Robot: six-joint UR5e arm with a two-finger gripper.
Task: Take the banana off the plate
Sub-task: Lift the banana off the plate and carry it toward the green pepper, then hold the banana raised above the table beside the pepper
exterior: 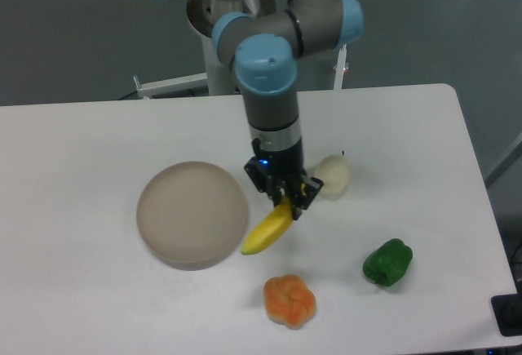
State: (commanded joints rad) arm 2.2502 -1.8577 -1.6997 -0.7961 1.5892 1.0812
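My pincer [287, 200] points down at a tilt over the middle of the white counter [81, 290]. Its two fingers are closed on the top end of the banana [269, 229], so I have hold of it there. The banana is bright yellow and hangs on a slant, with its free tip pointing down toward 7 o'clock. That low tip is, in my view, right by the edge of the plate [192, 212], on the plate's 4 o'clock side. The tip does not touch the plate, but I cannot tell if it touches the counter.

The plate is round and tan, with a low rim. It lies at 9 o'clock from my pincer, and nothing rests inside it.

A pale pear [333, 175] sits just beside my pincer at 2 o'clock. A green bell pepper [387, 262] lies at 4 o'clock, well apart from the banana. An orange, bumpy fruit [289, 299], like a small pumpkin, lies near the front edge at 6 o'clock.
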